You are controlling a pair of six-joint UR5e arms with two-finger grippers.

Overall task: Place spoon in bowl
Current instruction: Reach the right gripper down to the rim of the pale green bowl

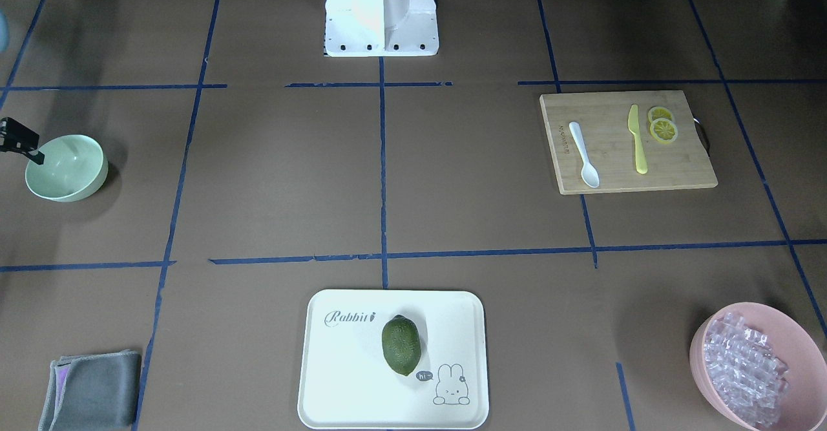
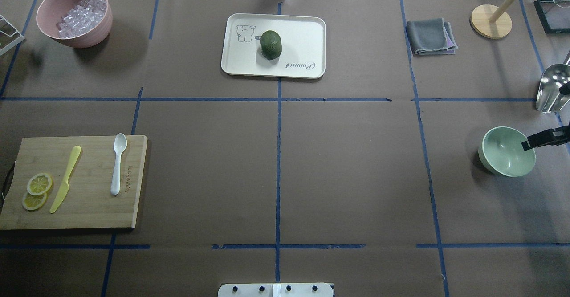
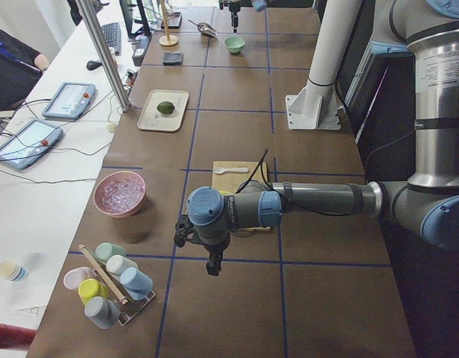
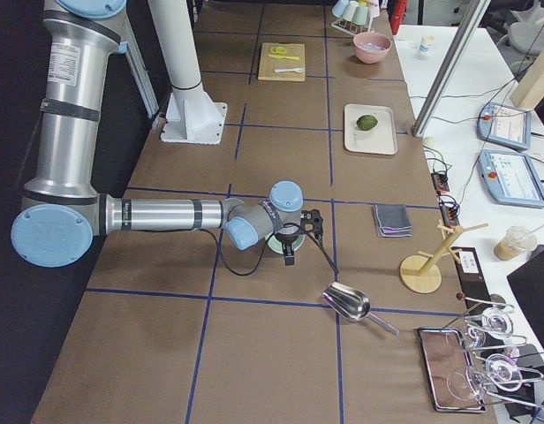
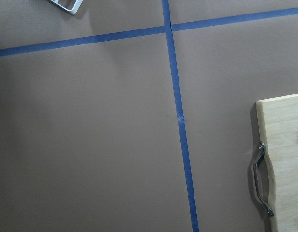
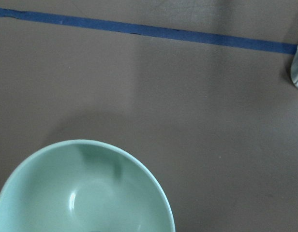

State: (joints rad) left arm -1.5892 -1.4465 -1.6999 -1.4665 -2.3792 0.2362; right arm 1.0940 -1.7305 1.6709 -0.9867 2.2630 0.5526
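Observation:
The white spoon (image 1: 583,154) lies on a wooden cutting board (image 1: 685,159), beside a yellow knife (image 1: 636,140); it also shows in the overhead view (image 2: 118,163). The mint-green bowl (image 1: 64,167) stands empty at the table's other end (image 2: 507,151) and fills the lower left of the right wrist view (image 6: 86,193). My right gripper (image 2: 527,144) hovers over the bowl's outer rim; only a black tip shows, so I cannot tell if it is open. My left gripper (image 3: 212,265) hangs past the board's handle end, seen only from the side, state unclear.
A pink bowl of clear cubes (image 1: 756,363) stands at a far corner. A white tray (image 1: 336,379) holds a green fruit (image 1: 400,345). Lemon slices (image 1: 662,126) lie on the board. A grey cloth (image 1: 90,389) and a metal scoop (image 2: 552,87) lie near the green bowl.

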